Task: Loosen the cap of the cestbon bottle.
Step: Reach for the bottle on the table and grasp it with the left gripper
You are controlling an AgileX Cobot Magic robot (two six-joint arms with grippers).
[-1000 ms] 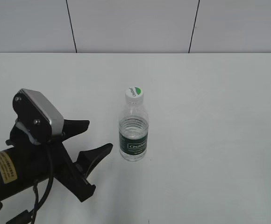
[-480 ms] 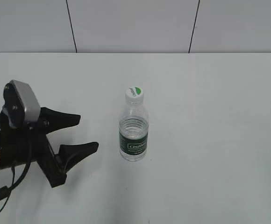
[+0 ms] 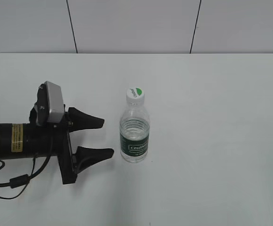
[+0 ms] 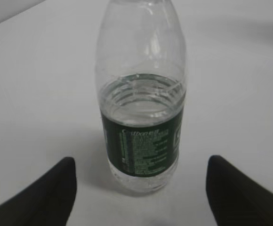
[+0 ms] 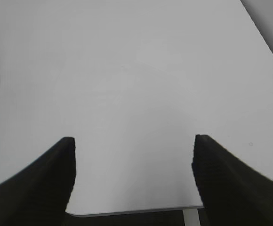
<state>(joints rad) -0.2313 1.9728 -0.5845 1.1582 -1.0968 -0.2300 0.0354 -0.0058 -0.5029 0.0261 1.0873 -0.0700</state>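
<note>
1. The bottle [image 3: 135,136] stands upright on the white table [image 3: 221,117], just ahead of the left hand [image 3: 103,138], whose two dark fingers are spread wide apart and hold nothing.
2. The left hand lies low and level over the table, its fingers [image 3: 85,122] pointing toward the bottle; a small gap separates the fingertips from the bottle's side, with no contact.
3. The white cap [image 3: 135,94], marked with a green crescent, sits on the bottle's neck, above and beyond the left hand's fingertips.
4. In the left wrist view the bottle [image 4: 143,103] fills the centre, squarely between the two fingertips [image 4: 37,197] and a little ahead of them; its dark green label [image 4: 143,143] faces the camera and the cap is cut off by the top edge.
5. A grey camera housing [image 3: 52,103] rides on top of the left arm, behind the hand, and a yellow sticker [image 3: 17,138] shows on the arm's black barrel.
6. The right hand [image 5: 132,155] is also parted, its two dark fingers wide apart over bare table [image 5: 127,70] near the table's edge, gripping nothing; the bottle does not appear between them.
</note>
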